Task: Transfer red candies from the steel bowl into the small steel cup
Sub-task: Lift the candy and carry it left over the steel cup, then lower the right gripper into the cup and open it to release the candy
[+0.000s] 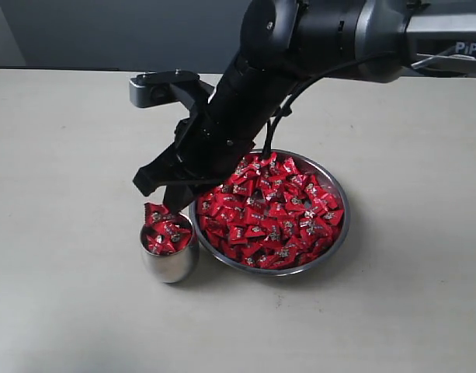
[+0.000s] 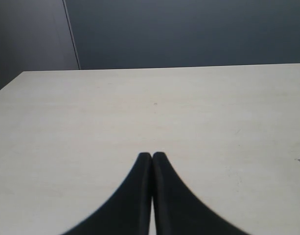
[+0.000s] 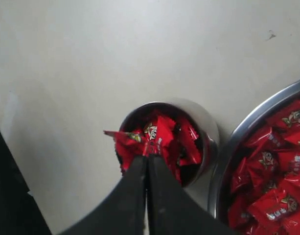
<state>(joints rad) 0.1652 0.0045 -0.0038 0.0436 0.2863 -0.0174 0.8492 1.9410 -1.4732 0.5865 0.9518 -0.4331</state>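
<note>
The steel bowl [image 1: 344, 233] holds a heap of red candies [image 1: 272, 210]. Just left of it stands the small steel cup [image 1: 169, 266], with several red candies [image 1: 166, 233] in it, piled to the rim. My right gripper [image 1: 168, 203] hangs just above the cup's mouth. In the right wrist view this gripper [image 3: 148, 157] is shut on the twisted end of a red candy [image 3: 159, 133] over the cup [image 3: 209, 132], with the bowl's rim [image 3: 238, 142] beside it. My left gripper [image 2: 152, 155] is shut and holds nothing, over bare table.
The pale table [image 1: 67, 155] stretches round the bowl and cup. The right arm's dark body [image 1: 300, 47] reaches in from the upper right, and its camera block [image 1: 156, 87] juts out to the left above the cup. A dark wall runs behind the table.
</note>
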